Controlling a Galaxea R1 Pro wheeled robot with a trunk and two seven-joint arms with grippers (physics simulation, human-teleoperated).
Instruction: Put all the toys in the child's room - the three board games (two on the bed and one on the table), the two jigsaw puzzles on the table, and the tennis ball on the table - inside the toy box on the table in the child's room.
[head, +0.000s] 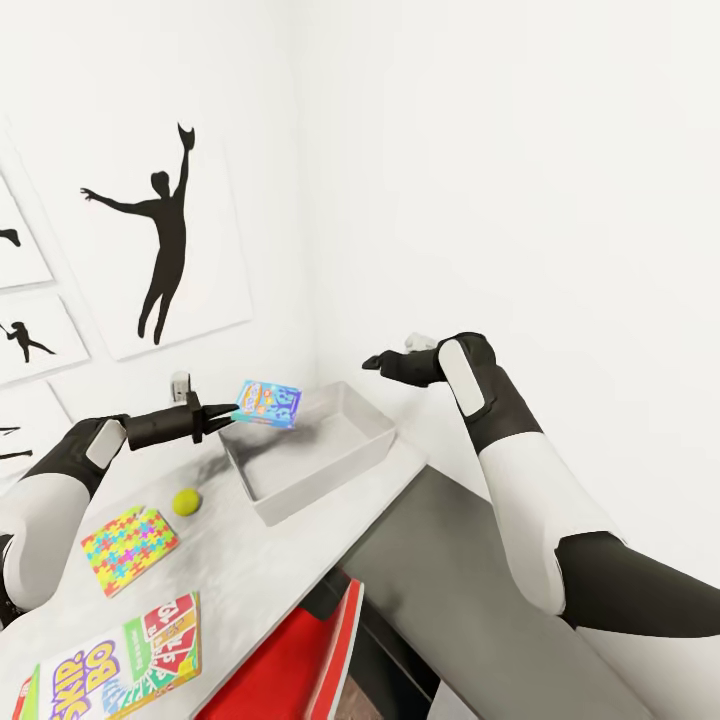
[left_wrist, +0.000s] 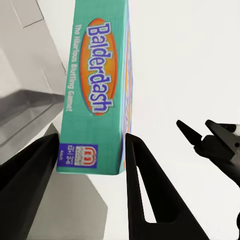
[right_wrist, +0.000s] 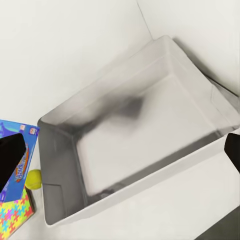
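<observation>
Right now the left gripper (head: 222, 415) holds the blue game box (head: 268, 403) by one end, out over the left corner of the grey bin (head: 300, 500). Its jaws squeeze the box from both sides. The bin sits at the far end of the table (head: 250, 570), close to the wall, and it looks empty.

So this step is putting the blue game into the bin. I think the next move is to carry the box a bit more over the middle of the bin, bring it down, and then let the jaws open so it lands flat inside.

The right gripper (head: 372, 361) hangs above the far side of the bin and holds nothing; I cannot tell how wide its jaws are.

On the table wait the little yellow-green ball (head: 186, 501), a colourful puzzle (head: 129, 547) and the Skip-Bo game (head: 125, 665).

The left wrist view shows what the head view cannot: the green edge of the box (left_wrist: 92, 90) with the word "Balderdash", pinched between two dark fingers (left_wrist: 145, 185).

The right wrist view looks straight down into the bin (right_wrist: 150, 192) and shows its bare floor, with the ball (right_wrist: 33, 178) just beside one corner
</observation>
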